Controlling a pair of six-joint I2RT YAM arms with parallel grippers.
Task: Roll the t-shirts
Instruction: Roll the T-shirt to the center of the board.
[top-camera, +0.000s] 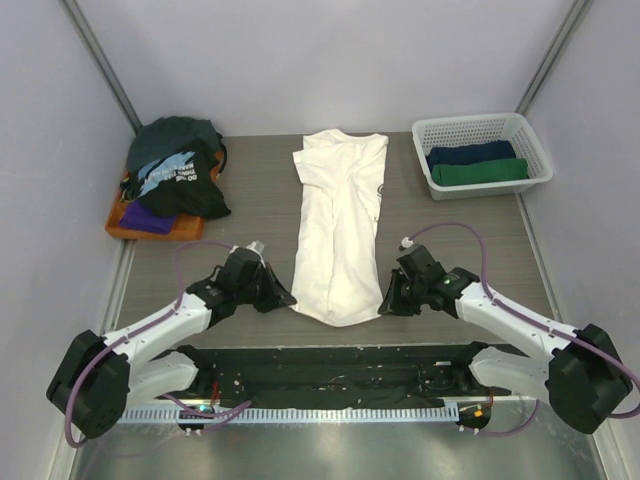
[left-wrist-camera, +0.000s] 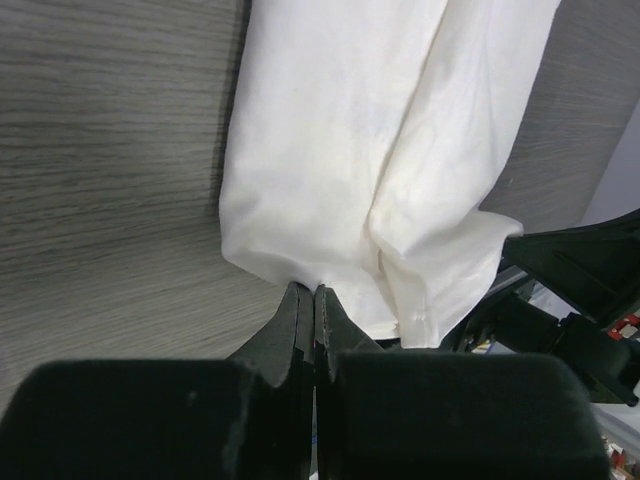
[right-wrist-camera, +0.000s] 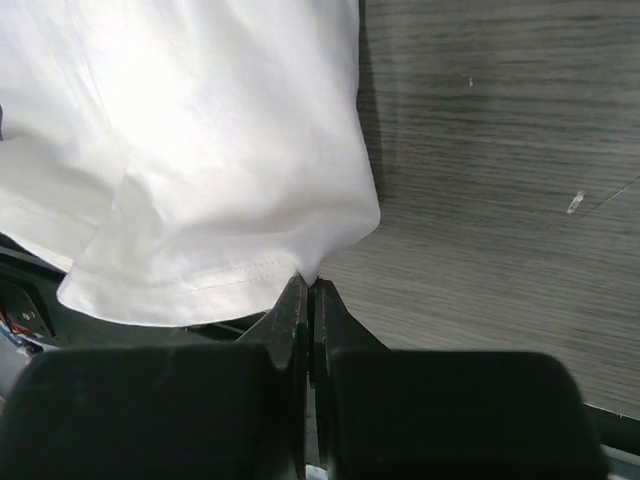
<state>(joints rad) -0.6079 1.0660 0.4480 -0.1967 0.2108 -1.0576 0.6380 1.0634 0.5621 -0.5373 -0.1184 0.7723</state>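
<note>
At the near edge of the table (top-camera: 250, 215), the left gripper (top-camera: 283, 297) and right gripper (top-camera: 385, 303) are each clamped on a hem corner of the lengthwise-folded cream-white t-shirt (top-camera: 340, 220).

Left arm (top-camera: 165, 322) and right arm (top-camera: 510, 325) reaching forward, angled inward, left gripper (top-camera: 287, 299) and right gripper (top-camera: 384, 303) low, jaws pressed together

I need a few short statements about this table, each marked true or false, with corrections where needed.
1. The white t-shirt lies rolled up. False: it lies flat, folded lengthwise.
2. Both arms' jaws are shut at its near hem. True.
3. The basket holds a navy shirt and a green shirt. True.
4. The orange tray stands beside the basket. False: it is at the opposite far corner, under a pile of shirts.
</note>
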